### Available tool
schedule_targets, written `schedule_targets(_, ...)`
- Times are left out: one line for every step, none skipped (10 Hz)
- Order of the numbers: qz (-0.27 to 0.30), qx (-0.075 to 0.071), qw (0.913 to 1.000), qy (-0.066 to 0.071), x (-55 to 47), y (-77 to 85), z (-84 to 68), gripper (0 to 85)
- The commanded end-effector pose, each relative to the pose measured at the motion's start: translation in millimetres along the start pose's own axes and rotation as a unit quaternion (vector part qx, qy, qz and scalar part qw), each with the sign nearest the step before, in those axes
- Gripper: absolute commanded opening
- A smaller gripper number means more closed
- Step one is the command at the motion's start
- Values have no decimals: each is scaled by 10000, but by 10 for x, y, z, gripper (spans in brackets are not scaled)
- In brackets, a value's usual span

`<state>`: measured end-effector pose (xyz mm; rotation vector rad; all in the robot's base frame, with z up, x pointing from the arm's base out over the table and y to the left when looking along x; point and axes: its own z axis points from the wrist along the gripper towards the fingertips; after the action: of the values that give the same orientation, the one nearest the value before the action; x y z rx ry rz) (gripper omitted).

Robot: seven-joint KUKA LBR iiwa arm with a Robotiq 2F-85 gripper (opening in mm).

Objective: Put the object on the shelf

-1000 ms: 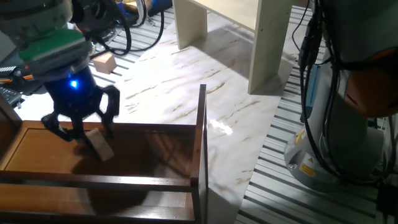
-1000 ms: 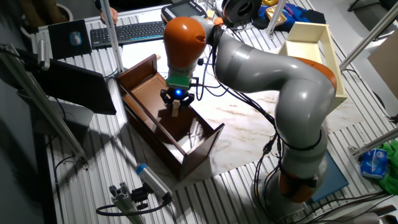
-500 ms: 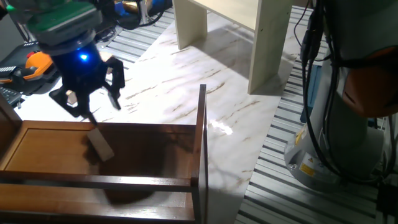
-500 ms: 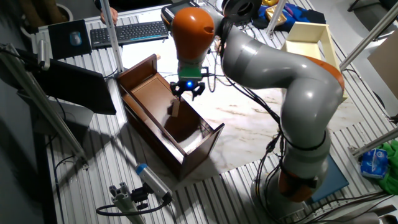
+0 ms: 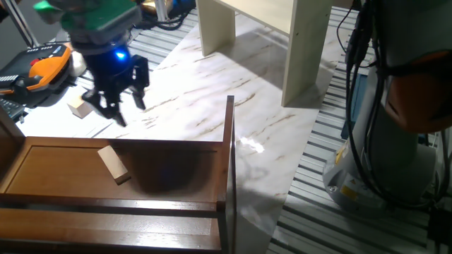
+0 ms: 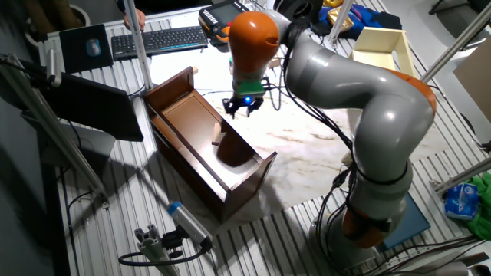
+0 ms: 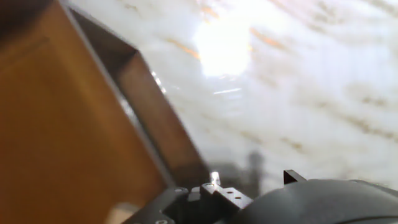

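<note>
The object (image 5: 113, 164), a small flat tan wood block, lies free on the flat board of the dark reddish-brown shelf (image 5: 176, 159), left of its upright side panel. It shows as a small pale sliver in the other fixed view (image 6: 216, 140), inside the shelf (image 6: 184, 123). My gripper (image 5: 120, 107) is open and empty. It hangs above the marble table just beyond the shelf's far edge, apart from the object. It also shows in the other fixed view (image 6: 244, 106). The hand view shows the shelf board (image 7: 62, 124) at left, blurred; the object's end just shows at the bottom edge, left of the gripper.
A light wooden cube (image 5: 80, 107) lies on the marble table (image 5: 212, 92) left of the gripper. Two pale cream table legs (image 5: 215, 28) stand at the back. An orange tool (image 5: 44, 60) lies far left. A keyboard (image 6: 157, 38) and a cream box (image 6: 383, 54) sit behind the shelf.
The gripper let go of the object on the shelf board, then moved away to the right over the marble table. The object stays on the board.
</note>
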<state>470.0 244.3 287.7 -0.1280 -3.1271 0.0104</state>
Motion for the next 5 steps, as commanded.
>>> schedule_targets(-480,30,9988,-25,-19,-186,57,510)
schedule_targets(-764,15,9971,6,-39,-223,105,510)
schedule_targets(-925,-47,9957,67,-54,-249,141,510)
schedule_targets(-1040,-71,9945,82,-62,-277,177,510)
schedule_targets(-1155,-95,9932,95,-70,-310,220,510)
